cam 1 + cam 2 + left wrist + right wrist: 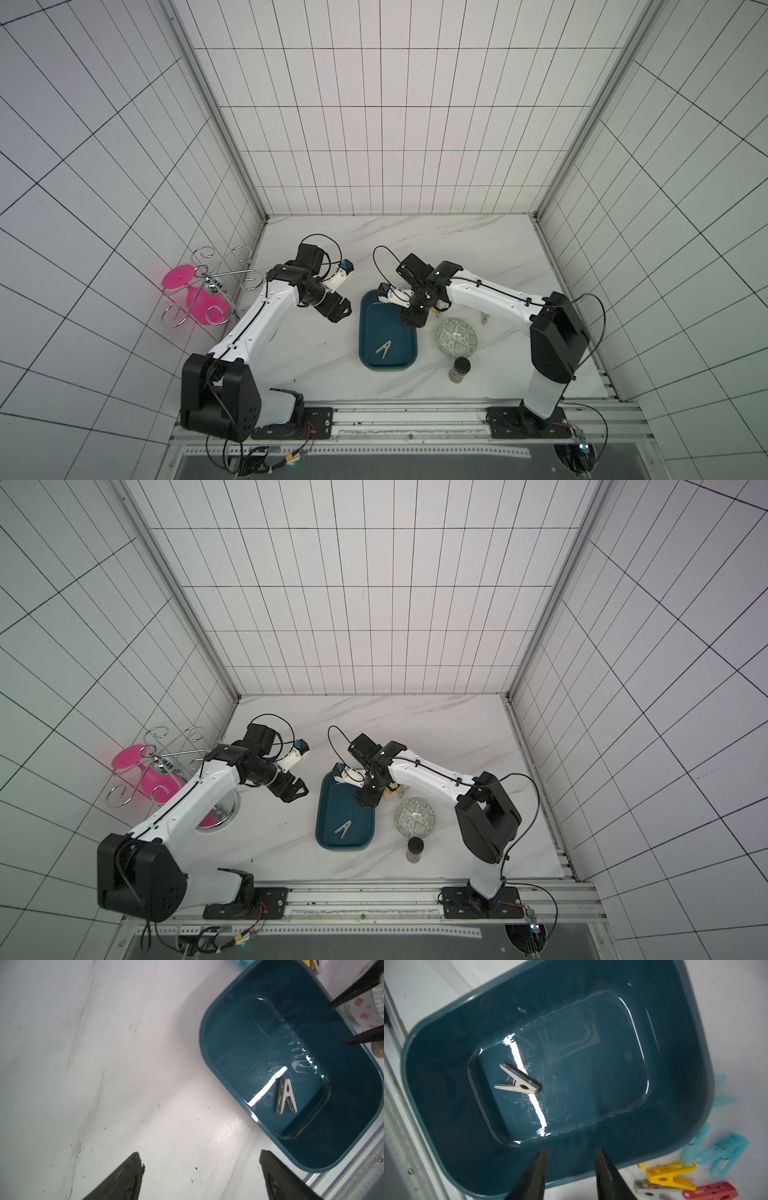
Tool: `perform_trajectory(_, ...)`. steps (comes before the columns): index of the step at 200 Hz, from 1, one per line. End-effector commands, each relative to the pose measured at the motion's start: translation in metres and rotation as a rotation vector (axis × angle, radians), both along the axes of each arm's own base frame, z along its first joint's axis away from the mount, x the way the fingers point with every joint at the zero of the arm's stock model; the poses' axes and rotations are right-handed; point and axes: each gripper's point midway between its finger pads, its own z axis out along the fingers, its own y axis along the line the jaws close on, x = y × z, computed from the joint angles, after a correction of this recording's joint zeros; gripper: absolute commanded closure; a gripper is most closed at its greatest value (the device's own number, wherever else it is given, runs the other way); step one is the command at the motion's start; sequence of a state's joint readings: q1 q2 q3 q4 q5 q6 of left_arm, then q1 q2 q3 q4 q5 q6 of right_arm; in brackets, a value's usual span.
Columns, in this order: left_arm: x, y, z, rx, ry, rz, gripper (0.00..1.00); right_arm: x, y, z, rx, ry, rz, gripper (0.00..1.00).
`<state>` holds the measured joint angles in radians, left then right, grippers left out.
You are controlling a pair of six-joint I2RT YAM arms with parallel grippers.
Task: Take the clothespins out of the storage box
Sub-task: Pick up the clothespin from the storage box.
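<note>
The dark teal storage box (374, 328) (332, 808) sits mid-table. One grey clothespin (384, 348) (343, 829) (285, 1096) (517, 1082) lies on its floor (591, 1074). Outside the box, beside its far right corner, lie yellow (668, 1176), light blue (720, 1151), red (710, 1190) and grey (652, 1187) clothespins. My right gripper (411, 320) (571, 1150) hovers over the box's far right part, open and empty. My left gripper (338, 311) (199, 1152) hangs over bare table left of the box (239, 1043), jaws wide open with nothing between them.
A green-white patterned bowl (456, 337) stands right of the box, with a dark-lidded jar (460, 370) in front of it. Another grey peg (484, 319) lies behind the bowl. A wire rack (208, 286) holding a pink glass (199, 307) stands at the far left wall.
</note>
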<state>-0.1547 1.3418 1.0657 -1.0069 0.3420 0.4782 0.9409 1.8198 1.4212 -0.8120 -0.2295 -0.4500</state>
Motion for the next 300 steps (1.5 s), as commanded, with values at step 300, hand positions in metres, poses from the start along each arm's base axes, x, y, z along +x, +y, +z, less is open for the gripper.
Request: perform_trajectory(300, 0.037, 0.025, 0.007, -0.094, 0.044, 0.277, 0.1, -0.068, 0.046, -0.082, -0.011, 0.064, 0.435, 0.59)
